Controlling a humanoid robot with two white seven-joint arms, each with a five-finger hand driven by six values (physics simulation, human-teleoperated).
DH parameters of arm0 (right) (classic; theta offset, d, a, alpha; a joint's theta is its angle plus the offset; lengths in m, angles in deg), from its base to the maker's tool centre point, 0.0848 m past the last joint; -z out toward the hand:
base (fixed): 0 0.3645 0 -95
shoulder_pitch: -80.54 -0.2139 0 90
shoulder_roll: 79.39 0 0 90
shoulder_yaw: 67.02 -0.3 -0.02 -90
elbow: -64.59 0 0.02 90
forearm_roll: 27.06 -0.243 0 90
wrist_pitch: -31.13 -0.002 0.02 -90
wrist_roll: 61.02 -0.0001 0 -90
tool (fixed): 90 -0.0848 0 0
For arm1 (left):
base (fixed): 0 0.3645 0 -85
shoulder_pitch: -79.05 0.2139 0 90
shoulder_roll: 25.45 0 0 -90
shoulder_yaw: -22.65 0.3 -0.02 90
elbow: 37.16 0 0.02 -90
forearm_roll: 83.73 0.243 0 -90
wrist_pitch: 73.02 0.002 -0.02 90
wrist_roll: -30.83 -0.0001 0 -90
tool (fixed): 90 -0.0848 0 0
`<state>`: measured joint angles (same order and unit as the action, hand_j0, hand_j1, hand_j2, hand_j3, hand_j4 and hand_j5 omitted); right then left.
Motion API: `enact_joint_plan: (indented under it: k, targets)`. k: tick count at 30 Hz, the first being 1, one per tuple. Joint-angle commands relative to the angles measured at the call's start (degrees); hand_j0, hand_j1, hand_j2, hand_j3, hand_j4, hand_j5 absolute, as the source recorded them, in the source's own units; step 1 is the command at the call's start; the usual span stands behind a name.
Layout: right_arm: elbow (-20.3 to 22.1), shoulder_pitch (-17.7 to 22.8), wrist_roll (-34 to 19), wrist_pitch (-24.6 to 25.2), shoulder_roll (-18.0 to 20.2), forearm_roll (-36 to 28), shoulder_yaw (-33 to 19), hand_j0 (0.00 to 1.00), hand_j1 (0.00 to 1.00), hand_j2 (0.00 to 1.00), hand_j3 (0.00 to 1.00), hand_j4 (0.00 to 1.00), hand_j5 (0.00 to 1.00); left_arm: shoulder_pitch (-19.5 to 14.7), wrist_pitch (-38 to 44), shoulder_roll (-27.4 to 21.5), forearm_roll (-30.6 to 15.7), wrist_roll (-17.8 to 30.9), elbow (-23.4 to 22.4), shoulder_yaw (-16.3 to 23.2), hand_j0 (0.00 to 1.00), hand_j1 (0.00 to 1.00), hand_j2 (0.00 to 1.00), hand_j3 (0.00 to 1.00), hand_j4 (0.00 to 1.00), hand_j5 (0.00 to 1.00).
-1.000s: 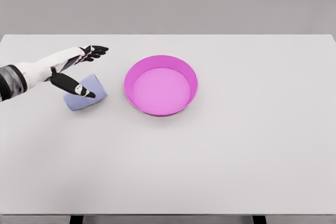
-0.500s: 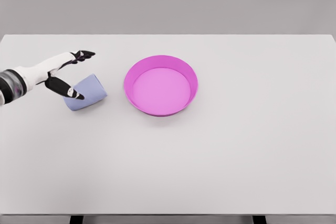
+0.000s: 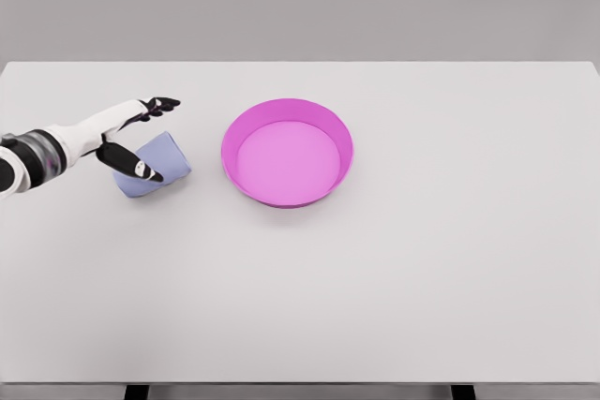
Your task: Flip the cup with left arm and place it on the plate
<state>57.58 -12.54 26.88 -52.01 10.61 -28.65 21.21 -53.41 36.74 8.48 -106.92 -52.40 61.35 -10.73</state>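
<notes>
Lavender cup (image 3: 152,166) lying sideways between thumb and spread fingers of left hand (image 3: 131,142), nudged forward again after pulling back; not yet grasped. Pink plate (image 3: 287,152) beyond, rightward.

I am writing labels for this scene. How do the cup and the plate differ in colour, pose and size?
The cup is pale blue-lilac; the plate is bright pink. The cup lies on its side, while the plate sits flat with its opening up. The cup looks clearly smaller than the plate. The open left hand is at the cup, not the plate. Both rest on the white table.

White left arm (image 3: 80,128), black fingers (image 3: 161,102)
</notes>
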Motion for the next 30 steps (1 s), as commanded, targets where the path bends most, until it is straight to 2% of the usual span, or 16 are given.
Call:
enact_joint_plan:
  k: [1,5,10,23,30]
  targets:
    - [0.0,0.0,0.0,0.0,0.0,0.0,0.1,1.00,1.00,1.00,1.00,1.00,1.00,0.0,-0.1,0.3,0.0,0.0,-0.2,-0.1,1.00,1.00,1.00,1.00,1.00,1.00]
    - [0.0,0.0,0.0,0.0,0.0,0.0,0.0,1.00,1.00,1.00,1.00,1.00,1.00,0.1,-0.1,0.3,0.1,0.0,-1.1,-0.8,1.00,1.00,1.00,1.00,1.00,1.00]
    - [0.0,0.0,0.0,0.0,0.0,0.0,0.0,1.00,1.00,1.00,1.00,1.00,1.00,0.9,-0.1,3.7,0.2,0.0,-3.9,-0.7,1.00,1.00,1.00,1.00,1.00,1.00]
    - [0.0,0.0,0.0,0.0,0.0,0.0,0.0,1.00,1.00,1.00,1.00,1.00,1.00,1.8,-0.1,3.9,0.5,0.3,-7.2,-0.8,1.00,1.00,1.00,1.00,1.00,1.00]
    - [0.0,0.0,0.0,0.0,0.0,0.0,0.0,1.00,1.00,1.00,1.00,1.00,1.00,2.0,0.1,5.8,0.7,0.3,-9.0,-0.4,1.00,1.00,1.00,1.00,1.00,1.00]
